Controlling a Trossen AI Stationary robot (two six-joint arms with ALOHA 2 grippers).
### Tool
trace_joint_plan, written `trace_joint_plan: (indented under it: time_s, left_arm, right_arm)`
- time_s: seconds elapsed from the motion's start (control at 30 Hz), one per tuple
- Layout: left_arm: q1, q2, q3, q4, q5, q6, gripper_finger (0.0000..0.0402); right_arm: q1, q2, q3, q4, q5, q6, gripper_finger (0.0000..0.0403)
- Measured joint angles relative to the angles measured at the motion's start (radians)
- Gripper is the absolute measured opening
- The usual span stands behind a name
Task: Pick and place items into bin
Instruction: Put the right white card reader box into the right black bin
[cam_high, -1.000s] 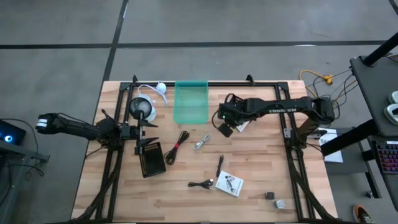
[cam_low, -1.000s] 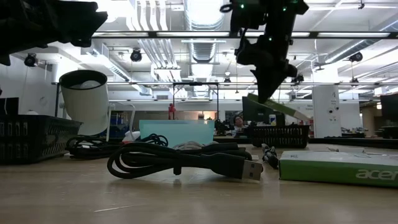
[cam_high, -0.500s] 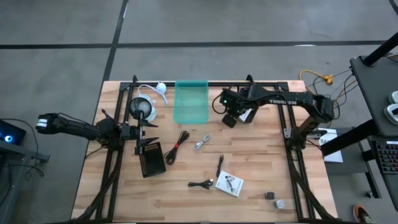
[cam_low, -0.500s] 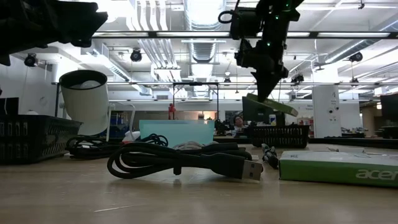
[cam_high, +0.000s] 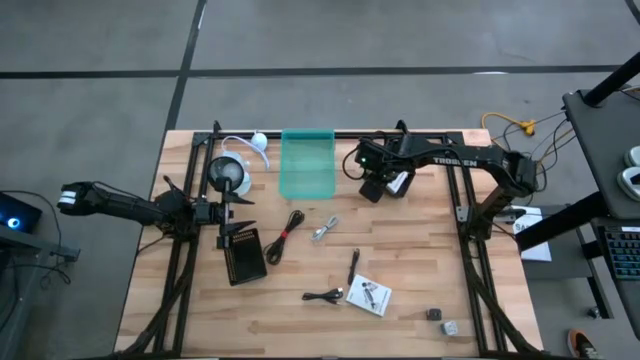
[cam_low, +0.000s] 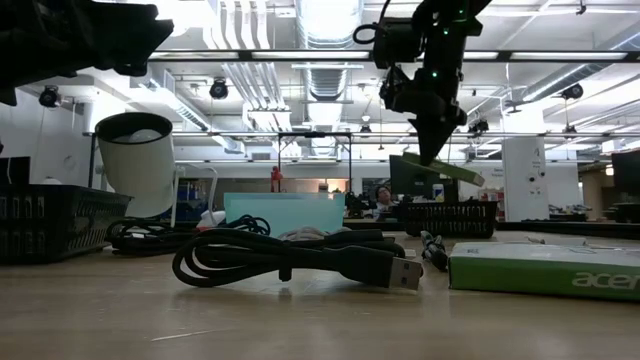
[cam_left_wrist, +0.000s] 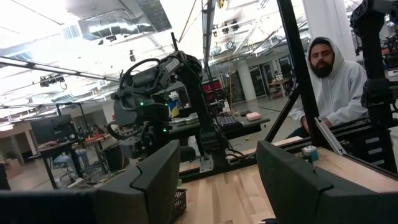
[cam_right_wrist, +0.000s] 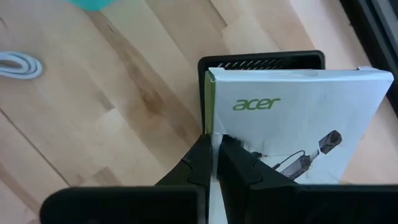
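My right gripper (cam_high: 374, 188) hangs over the far right of the table, right of the teal bin (cam_high: 307, 163), shut on a white printed "acer" card (cam_right_wrist: 298, 118). The card shows tilted in the low view (cam_low: 444, 169). On the wood lie a black cable with red (cam_high: 283, 235), a small coiled white-grey cable, a black pen-like stick (cam_high: 354, 266), a second black cable (cam_high: 325, 295), another white card (cam_high: 368, 294) and two tiny grey blocks (cam_high: 441, 320). My left gripper (cam_left_wrist: 217, 180) waits open at the left side. My right gripper pinches the white card between its two fingers (cam_right_wrist: 202, 163) at the edge by its green spine (cam_right_wrist: 211, 124), coming from above and pointing down. The card is lifted clear of the table, tilted, jutting out sideways from the fingers.
A black mesh basket (cam_right_wrist: 261, 59) sits under the held card. Another black basket (cam_high: 245, 256) lies by my left gripper. A white lamp-like cup (cam_high: 230, 175) with a white cord (cam_high: 250, 143) stands left of the bin. A person (cam_left_wrist: 333, 81) sits beyond the table.
My right gripper has moved toward the table's far edge with the card shut in it, slightly to the right and a little higher. The card has kept tilted and swung with the gripper. Nothing on the table has shifted.
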Motion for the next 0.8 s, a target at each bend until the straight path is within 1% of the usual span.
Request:
trace_joint_plan:
  time_s: [0.33,0.53,0.6,0.67,0.8]
  left_arm:
    - [0.0,0.0,0.0,0.0,0.0,0.0,0.0196]
    - [0.0,0.0,0.0,0.0,0.0,0.0,0.0196]
    - [0.0,0.0,0.0,0.0,0.0,0.0,0.0196]
    - [0.0,0.0,0.0,-0.003,0.0,0.0,0.0196]
    - [0.0,0.0,-0.001,-0.005,0.0,0.0,0.0196]
  right_arm:
    - [0.0,0.0,0.0,-0.001,0.03,-0.011,0.0008]
    - [0.001,0.0,-0.008,0.022,0.179,-0.033,0.0008]
    - [0.001,0.0,-0.02,0.039,0.207,-0.033,0.0008]
    - [0.0,0.0,-0.031,0.072,0.203,-0.035,0.0008]
    - [0.001,0.0,-0.051,0.075,0.196,-0.037,0.0008]
